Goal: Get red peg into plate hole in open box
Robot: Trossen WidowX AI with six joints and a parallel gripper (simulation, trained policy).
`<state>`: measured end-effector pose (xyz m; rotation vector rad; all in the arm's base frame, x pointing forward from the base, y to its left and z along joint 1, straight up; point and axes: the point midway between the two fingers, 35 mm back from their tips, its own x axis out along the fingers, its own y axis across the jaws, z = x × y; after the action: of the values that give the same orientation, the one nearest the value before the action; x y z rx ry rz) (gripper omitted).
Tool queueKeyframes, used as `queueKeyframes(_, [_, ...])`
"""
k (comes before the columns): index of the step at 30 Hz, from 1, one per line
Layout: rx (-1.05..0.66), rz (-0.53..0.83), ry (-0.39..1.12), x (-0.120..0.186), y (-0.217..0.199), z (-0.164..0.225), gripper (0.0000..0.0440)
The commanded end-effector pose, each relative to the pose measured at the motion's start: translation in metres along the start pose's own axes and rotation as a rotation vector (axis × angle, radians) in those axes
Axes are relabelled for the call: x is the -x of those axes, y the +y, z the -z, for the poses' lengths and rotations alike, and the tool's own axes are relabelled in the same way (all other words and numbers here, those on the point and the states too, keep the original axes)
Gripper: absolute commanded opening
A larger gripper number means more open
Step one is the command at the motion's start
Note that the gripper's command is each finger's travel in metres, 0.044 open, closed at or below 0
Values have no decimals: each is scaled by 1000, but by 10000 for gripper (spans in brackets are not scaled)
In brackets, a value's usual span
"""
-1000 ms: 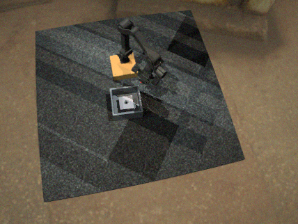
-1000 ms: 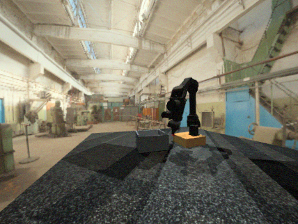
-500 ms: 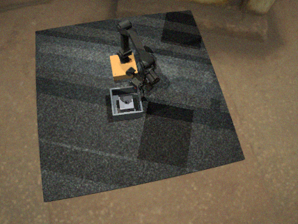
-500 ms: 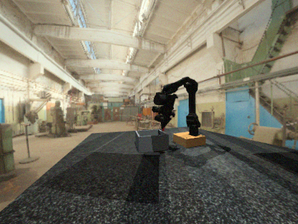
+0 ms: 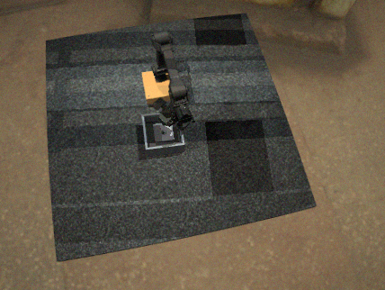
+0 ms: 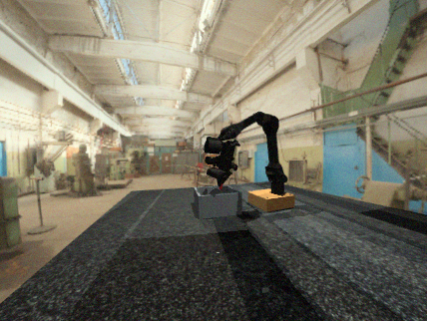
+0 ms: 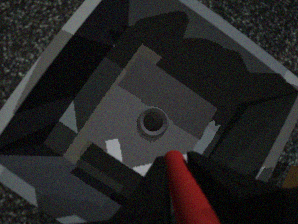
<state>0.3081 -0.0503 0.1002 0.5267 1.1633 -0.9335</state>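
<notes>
The red peg (image 7: pixel 192 195) (image 6: pixel 220 187) is held between the dark fingers of my gripper (image 7: pixel 175 160) (image 6: pixel 219 183), which is shut on it. The peg's tip shows at the lower middle of the wrist view; its upper part is hidden. The open grey box (image 5: pixel 165 146) (image 6: pixel 216 205) (image 7: pixel 240 41) stands below the gripper. At its bottom lies the grey plate (image 7: pixel 107 117) (image 5: pixel 157 135) with a round dark hole (image 7: pixel 153 121) (image 5: pixel 164 132). In the wrist view the tip appears below and slightly right of the hole, apart from it. In the exterior view the tip is near rim height.
An orange block (image 5: pixel 153 87) (image 6: pixel 271 202) (image 7: pixel 292 180) stands under the arm's base, close behind the box. The box walls surround the plate. Box and block stand on a dark patterned mat (image 5: pixel 121 225) (image 6: pixel 165 269), with dark shadows across the box's inside.
</notes>
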Motion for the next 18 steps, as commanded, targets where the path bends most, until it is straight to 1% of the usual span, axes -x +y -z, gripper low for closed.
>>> queueKeyframes(1, [15, -11, 11, -9, 2, -9, 0])
queueKeyframes(10, [84, -37, 60, -39, 6, -19, 5])
queueKeyframes(12, [104, -39, 79, -46, 6, -17, 33])
queueKeyframes(17, [129, -43, 121, -61, 7, -16, 149])
queueKeyframes(18, [141, -48, 121, -62, 8, -19, 151])
